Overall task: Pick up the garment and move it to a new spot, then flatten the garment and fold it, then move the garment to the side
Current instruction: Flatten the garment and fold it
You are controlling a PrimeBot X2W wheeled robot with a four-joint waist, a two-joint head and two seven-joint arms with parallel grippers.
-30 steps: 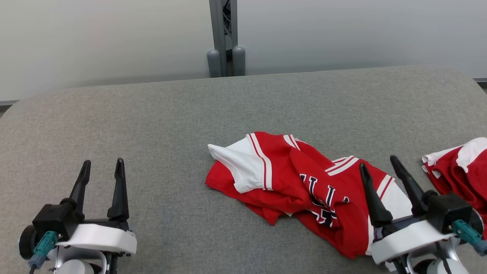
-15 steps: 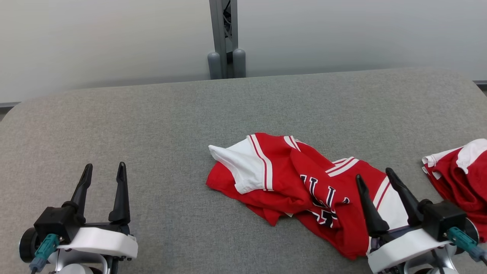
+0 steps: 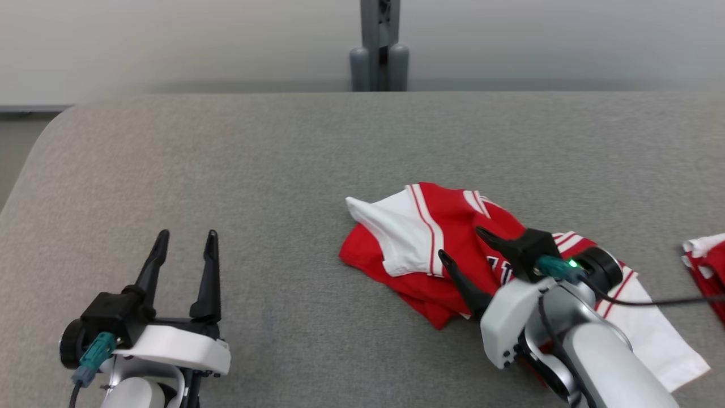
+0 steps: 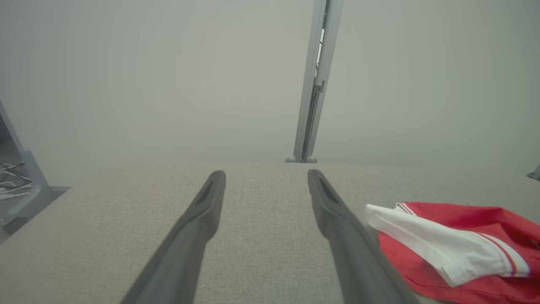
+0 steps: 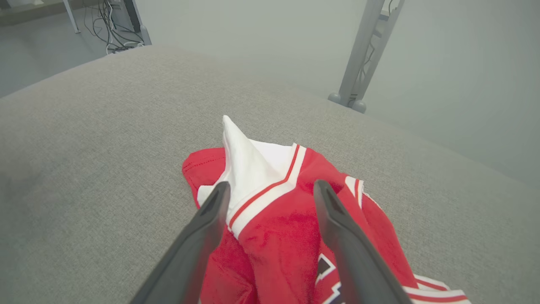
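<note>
A: Grey cloth-covered desk (image 3: 226, 158), pale wall (image 3: 170, 39) behind, one metal post (image 3: 378, 45) at the far edge. Where's the garment?

B: The garment (image 3: 447, 221) lies crumpled right of centre on the desk, red and white with striped trim, nowhere near flat. Nothing grips it.

A: And the right pincer (image 3: 460, 242)?

B: Wide, angled in over the heap from the near right. Its fingers stand either side of a raised red fold (image 5: 278, 228) next to the white sleeve (image 3: 391, 232). I'd say it aims there because a ridge of cloth gives something to pinch. Whether the tips touch the fabric I cannot tell.

A: The left pincer (image 3: 188, 233)?

B: Also wide, holding nothing, over bare desk well apart from the garment. Probably out of the way so the right arm can lift alone.

A: That red bit at the right edge?

B: Another shirt (image 3: 705, 258), apart from ours. So the pickup, the first step, is not yet done.
</note>
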